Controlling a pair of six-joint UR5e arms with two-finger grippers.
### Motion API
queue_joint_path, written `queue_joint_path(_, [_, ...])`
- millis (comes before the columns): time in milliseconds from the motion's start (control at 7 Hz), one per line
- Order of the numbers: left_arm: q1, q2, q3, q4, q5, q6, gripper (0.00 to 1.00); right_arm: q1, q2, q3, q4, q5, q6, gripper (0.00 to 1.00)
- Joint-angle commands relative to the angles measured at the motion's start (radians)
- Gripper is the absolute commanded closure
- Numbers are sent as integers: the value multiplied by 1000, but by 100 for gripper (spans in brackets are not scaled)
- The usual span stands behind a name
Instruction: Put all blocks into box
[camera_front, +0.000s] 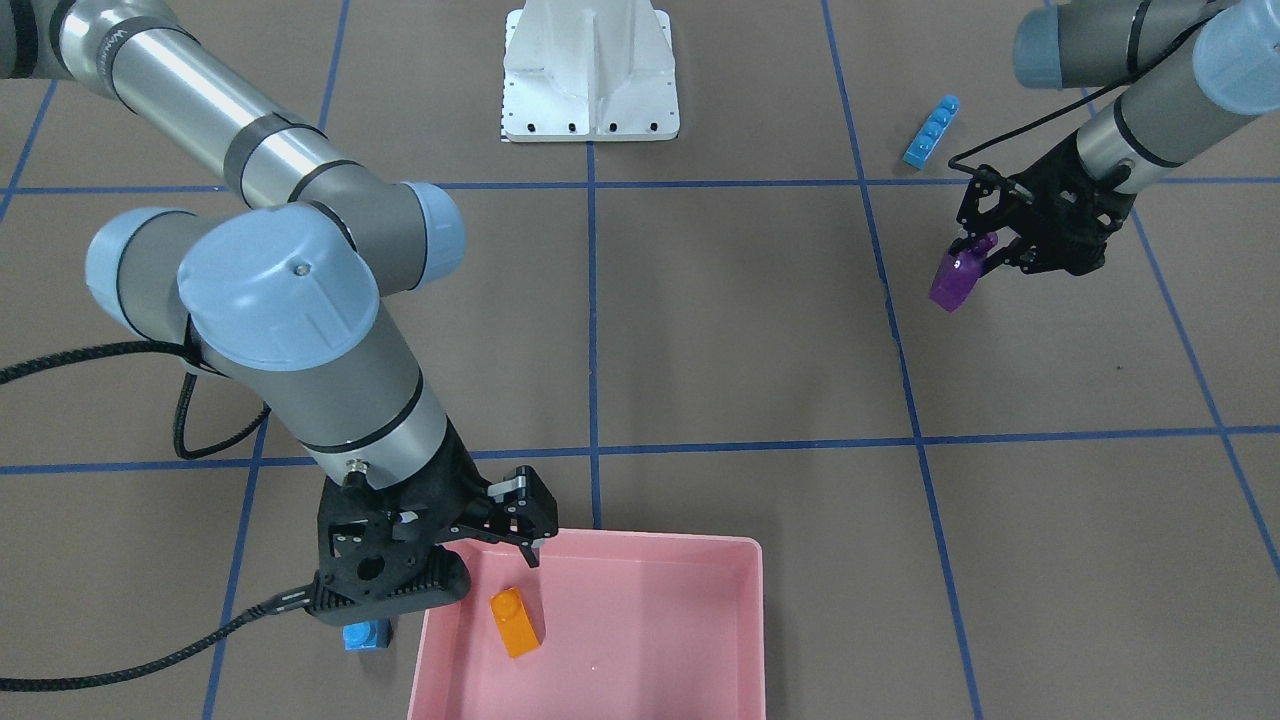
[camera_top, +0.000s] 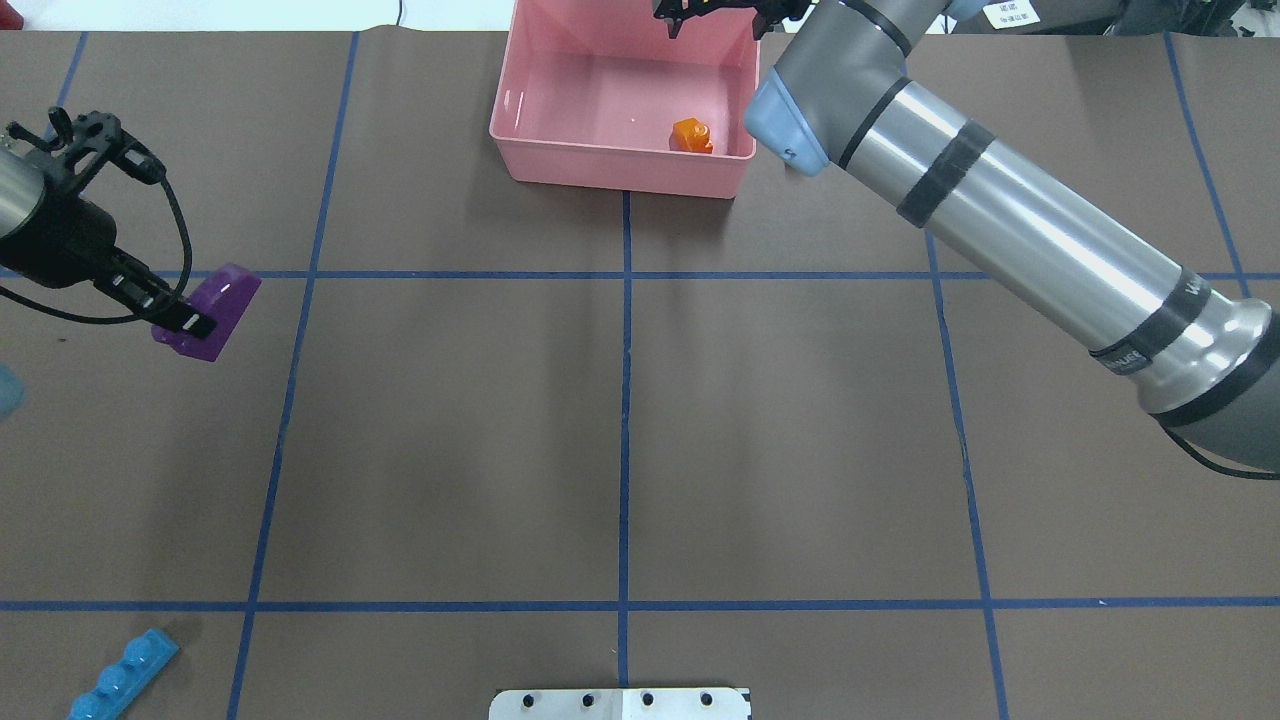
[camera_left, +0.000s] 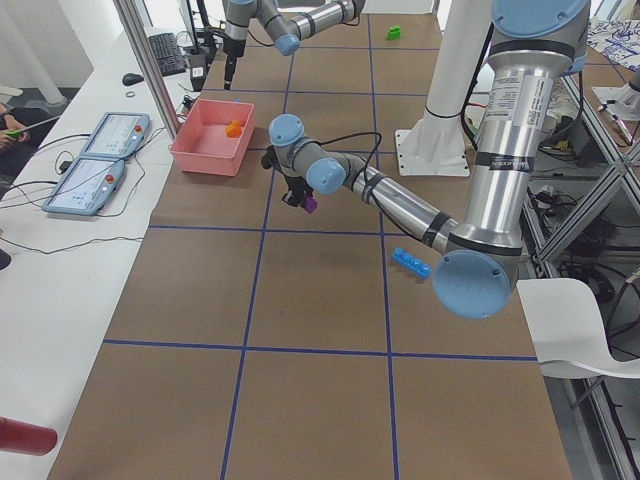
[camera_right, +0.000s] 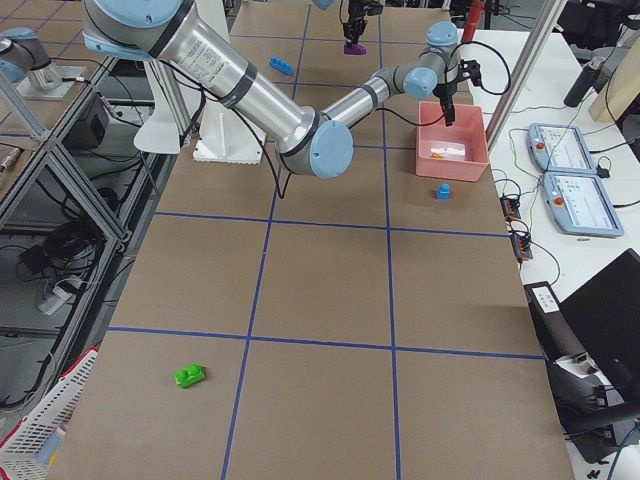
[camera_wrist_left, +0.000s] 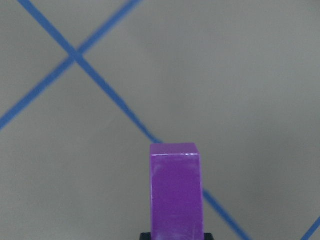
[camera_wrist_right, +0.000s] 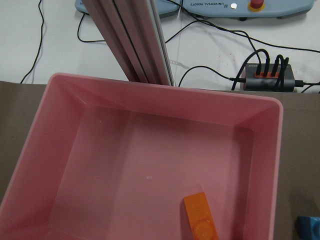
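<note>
My left gripper (camera_front: 978, 252) is shut on the purple brick (camera_front: 952, 282) and holds it above the table; the brick fills the bottom of the left wrist view (camera_wrist_left: 176, 192). My right gripper (camera_front: 524, 520) is open and empty, over the near-right corner of the pink box (camera_front: 700, 541). The orange brick (camera_front: 516, 622) lies inside the box (camera_wrist_right: 165, 91). The small blue brick (camera_front: 365, 635) sits on the table just outside the box. The long blue brick (camera_top: 125, 675) lies at the near left. The green brick (camera_right: 189, 375) lies far off on my right.
The white metal base (camera_front: 590, 75) stands at the table's near middle. An aluminium post (camera_wrist_right: 135, 40), cables and control panels lie beyond the box, past the table's far edge. Blue tape lines cross the brown table.
</note>
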Motion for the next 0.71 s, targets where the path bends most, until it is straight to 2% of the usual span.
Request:
queue_joint_path(0, [-6, -93, 15, -125, 50, -288, 100, 51, -158, 211, -88, 33, -99, 1])
queue_joint_path(429, [-3, -333, 148, -125, 147, -537, 100, 102, -243, 235, -77, 32, -368, 1])
queue_joint_path(571, [-1, -448, 236, -126, 204, -602, 100, 108, -246, 235, -77, 30, -388, 1])
